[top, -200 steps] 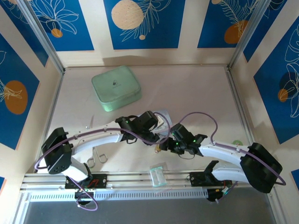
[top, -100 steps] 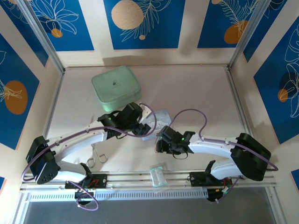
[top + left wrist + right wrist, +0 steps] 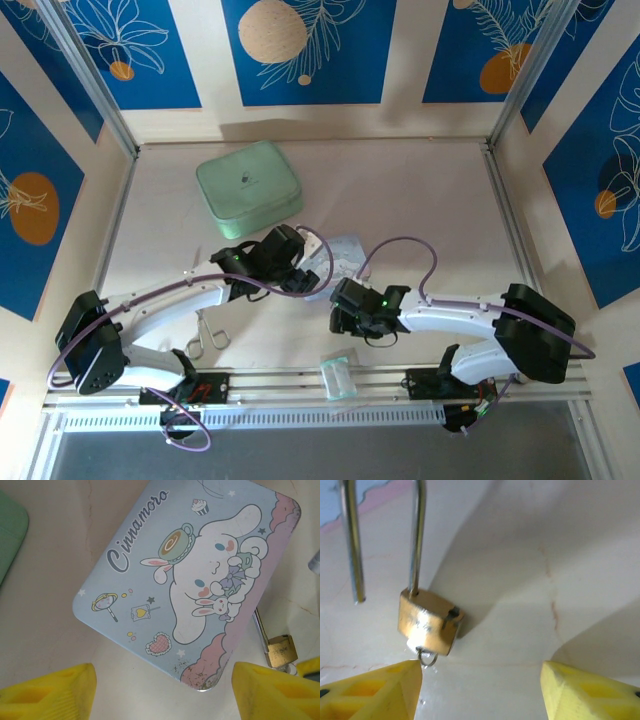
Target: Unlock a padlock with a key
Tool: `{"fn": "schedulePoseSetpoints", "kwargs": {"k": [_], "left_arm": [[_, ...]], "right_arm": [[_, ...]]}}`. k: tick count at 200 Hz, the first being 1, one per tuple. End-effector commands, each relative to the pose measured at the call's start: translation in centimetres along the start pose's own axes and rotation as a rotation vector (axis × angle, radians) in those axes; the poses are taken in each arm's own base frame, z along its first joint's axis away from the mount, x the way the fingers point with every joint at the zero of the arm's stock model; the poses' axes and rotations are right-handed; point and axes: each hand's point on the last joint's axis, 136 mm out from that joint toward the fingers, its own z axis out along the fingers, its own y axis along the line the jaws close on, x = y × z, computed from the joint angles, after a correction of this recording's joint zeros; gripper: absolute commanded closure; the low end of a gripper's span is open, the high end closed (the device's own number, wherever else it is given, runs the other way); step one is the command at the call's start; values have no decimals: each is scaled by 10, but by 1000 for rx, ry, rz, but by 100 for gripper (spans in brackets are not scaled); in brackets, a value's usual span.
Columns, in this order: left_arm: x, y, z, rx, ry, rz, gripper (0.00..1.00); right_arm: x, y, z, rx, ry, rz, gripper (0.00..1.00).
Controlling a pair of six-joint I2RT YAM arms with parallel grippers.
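1. The table (image 3: 420, 200) carried all items. In the top view the left arm (image 3: 170, 295) and right arm (image 3: 460, 315) both reached toward the centre of the frame, their wrists close together.
2. The green case (image 3: 249, 187) lay closed in the upper left part of the table, close to the left wrist.
3. The blue box (image 3: 195, 580) (printed with a white cartoon rabbit and the word "Cinnamoro") lay flat and took up most of the left wrist view. Its lower edge lay just above the left gripper (image 3: 163, 680), whose jaws stood wide apart with nothing between them.
4. The clear bag (image 3: 338, 375) lay at the lower centre of the top view, near the rail. The scissors (image 3: 207, 340) lay at the lower left, beside the left arm.
5. The padlock (image 3: 427, 622) lay on the table just beside the box's lower right corner. In the right wrist view it lay left of centre, above the gap of the right gripper (image 3: 480, 680). That gripper's jaws were spread and gripped nothing.
6. One leg of the shackle (image 3: 417, 535) entered the brass body. The other leg ended free to the left of the body.
7. A small ring (image 3: 427, 657) hung at the body's lower edge, just beside the left-hand finger. Whether it belonged to the key could not be determined.
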Motion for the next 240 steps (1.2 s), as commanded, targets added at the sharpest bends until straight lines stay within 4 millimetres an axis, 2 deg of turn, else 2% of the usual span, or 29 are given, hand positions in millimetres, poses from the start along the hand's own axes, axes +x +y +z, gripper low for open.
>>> {"fn": "schedulePoseSetpoints", "kwargs": {"k": [1,46,88,126,150,199,240], "left_arm": [[-1,6,-4,-11,-25,-45,29],[3,5,-3,-6,-20,-54,29],[5,7,-4,-15,-26,-80,29],[5,9,-3,-21,-37,-104,29],[4,9,-3,-21,-42,-108,29],[3,9,-3,-19,-40,-106,29],[7,9,-1,-20,-32,-112,29]], "right_arm": [[13,1,0,-8,63,16,35],[5,9,6,-31,32,3,36],[-13,19,-11,-41,-57,-13,41],[-12,15,-12,-36,-48,-7,42],[-11,12,-7,-31,-38,-2,43],[-21,24,-5,-79,-83,-20,54],[-20,18,8,-51,-53,-11,56]]}}
